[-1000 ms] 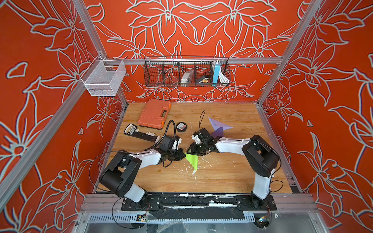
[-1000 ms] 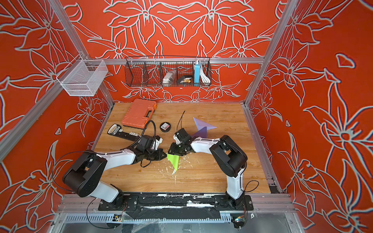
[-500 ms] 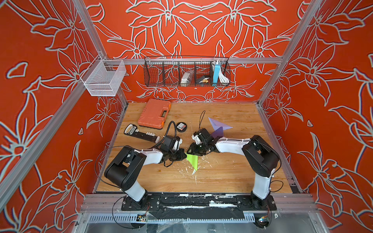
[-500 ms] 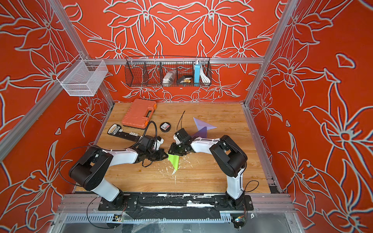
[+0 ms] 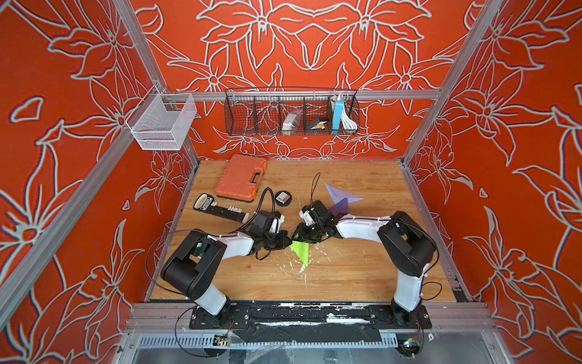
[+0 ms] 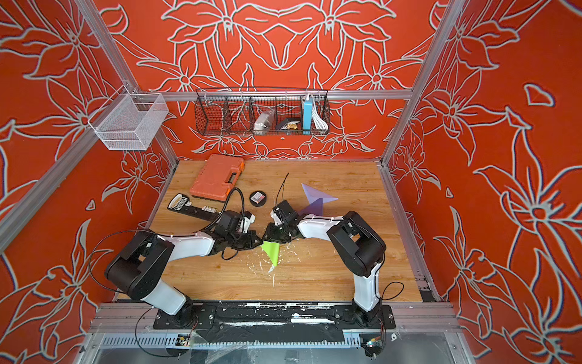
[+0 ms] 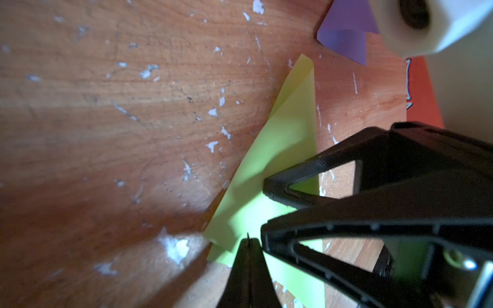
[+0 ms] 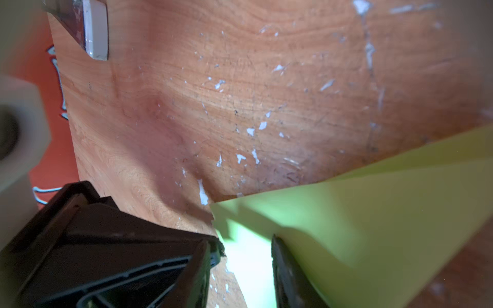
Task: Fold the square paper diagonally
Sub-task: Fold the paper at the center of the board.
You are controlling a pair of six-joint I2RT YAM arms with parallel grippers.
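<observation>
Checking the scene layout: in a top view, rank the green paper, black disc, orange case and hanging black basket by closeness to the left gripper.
1. green paper, right at the left gripper
2. black disc, just behind
3. orange case, back left
4. black basket, back wall

Orange-red walls (image 5: 299,47) printed with big white-outlined flowers close in on three sides, held by aluminium posts (image 5: 142,50). In both top views a black wire basket (image 5: 245,116) hangs on the back rail at upper centre and a white mesh basket (image 5: 157,126) at upper left. The wooden tabletop (image 5: 362,274) at lower centre is flecked with white scuffs. The light is bright and even.
</observation>
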